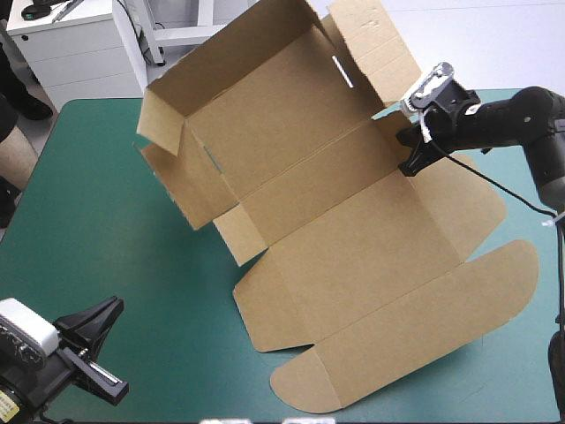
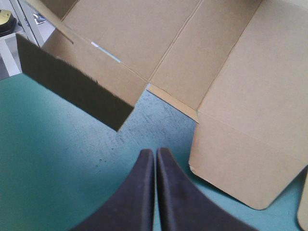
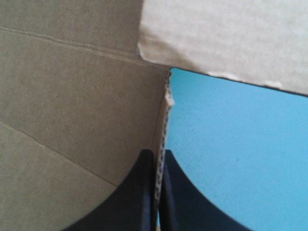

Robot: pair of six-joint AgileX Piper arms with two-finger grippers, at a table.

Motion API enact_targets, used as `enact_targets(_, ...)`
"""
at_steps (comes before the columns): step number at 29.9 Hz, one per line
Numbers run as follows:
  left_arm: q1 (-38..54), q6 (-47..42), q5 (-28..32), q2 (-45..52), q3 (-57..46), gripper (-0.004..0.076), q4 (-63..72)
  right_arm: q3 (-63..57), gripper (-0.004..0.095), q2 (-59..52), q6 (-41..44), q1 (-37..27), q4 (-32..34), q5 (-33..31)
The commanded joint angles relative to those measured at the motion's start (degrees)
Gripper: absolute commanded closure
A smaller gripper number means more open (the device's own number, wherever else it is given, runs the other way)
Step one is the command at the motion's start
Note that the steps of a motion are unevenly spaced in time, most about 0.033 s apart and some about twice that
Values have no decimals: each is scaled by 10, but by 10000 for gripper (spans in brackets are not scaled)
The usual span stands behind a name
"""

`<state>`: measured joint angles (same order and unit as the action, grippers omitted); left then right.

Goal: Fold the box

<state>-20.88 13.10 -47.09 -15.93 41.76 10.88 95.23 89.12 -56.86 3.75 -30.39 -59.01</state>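
Box [image 1: 353, 256] edge in right end effector [image 1: 410, 163]

Our left arm [image 1: 26, 358] waits at the near left corner of the tabletop [image 1: 106, 221]. Our left claw [image 2: 155, 156] is squeezed tight, its black fingers [image 2: 139, 192] pressed together in one point. Our right arm [image 1: 521, 115] reaches in from the right side. Our right claw [image 1: 413, 164] pinches a thin edge of the box [image 1: 353, 256].
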Motion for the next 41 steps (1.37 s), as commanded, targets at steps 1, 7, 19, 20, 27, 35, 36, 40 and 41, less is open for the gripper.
enact_targets(1,-4,0,43,-8,18,731,9,47,928,-4,-46,45,24,10)
enact_targets(7,-4,0,43,-8,18,731,11,86,928,42,-126,120,93,1)
enact_targets(19,-4,0,42,-8,18,731,11,107,928,121,-240,193,107,15)
enact_targets(20,-4,0,42,-8,18,731,11,107,928,126,-240,197,107,14)
enact_targets(27,-4,0,35,-8,18,731,11,107,928,151,-209,212,105,15)
enact_targets(35,-4,0,35,-8,18,731,11,107,928,175,-154,212,106,20)
enact_targets(36,-4,0,35,-8,18,731,11,107,928,179,-154,212,107,20)
enact_targets(40,-4,0,31,-8,18,731,11,107,928,185,-144,212,107,30)
enact_targets(41,-4,0,30,-8,18,731,11,107,927,189,-144,212,107,33)
